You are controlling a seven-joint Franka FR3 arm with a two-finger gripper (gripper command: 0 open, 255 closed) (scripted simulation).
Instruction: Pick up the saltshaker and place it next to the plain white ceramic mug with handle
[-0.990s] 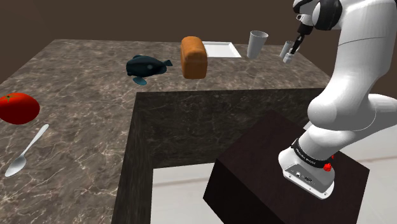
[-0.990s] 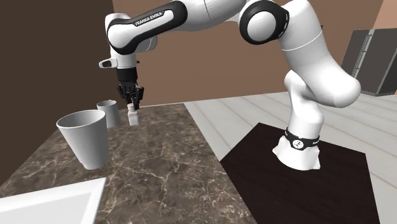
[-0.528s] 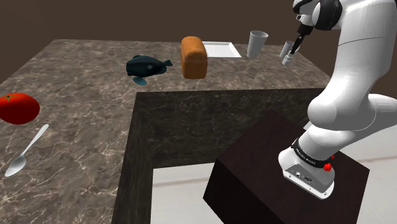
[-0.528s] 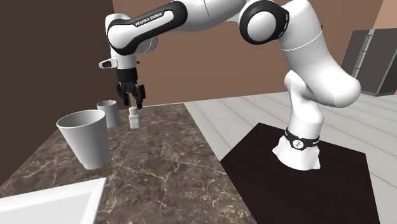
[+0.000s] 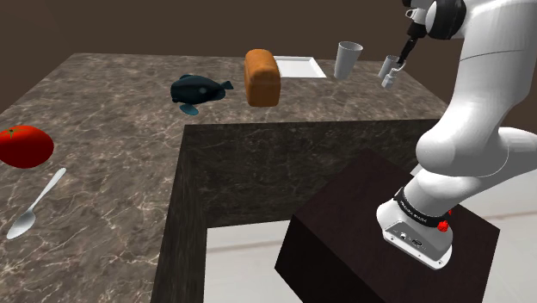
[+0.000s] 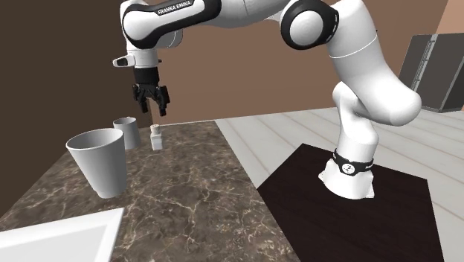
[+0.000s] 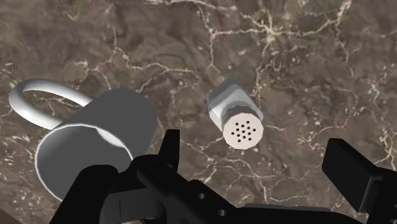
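The white saltshaker point(image 6: 156, 138) stands upright on the dark marble counter point(image 6: 186, 201), just beside the small white mug with a handle point(image 6: 126, 132). My gripper point(image 6: 151, 100) hangs open above the shaker, clear of it, with nothing between its fingers. In the wrist view the shaker's perforated cap point(image 7: 243, 132) faces up between the spread black fingers point(image 7: 168, 149), and the mug point(image 7: 95, 143) sits close beside it. In the shoulder view the shaker point(image 5: 389, 80) stands at the counter's far right corner, under the gripper point(image 5: 403, 53).
A taller white cup point(image 6: 100, 160) and a white tray point(image 6: 59, 238) stand near the mug. Further along the counter are a bread loaf point(image 5: 262, 77), a dark fish-shaped figure point(image 5: 200, 89), a tomato point(image 5: 24, 145) and a spoon point(image 5: 34, 205). The counter edge runs close to the shaker.
The gripper let go of the saltshaker, which settled upright on the counter beside the mug. The fingers opened wide and the hand rose away from it.
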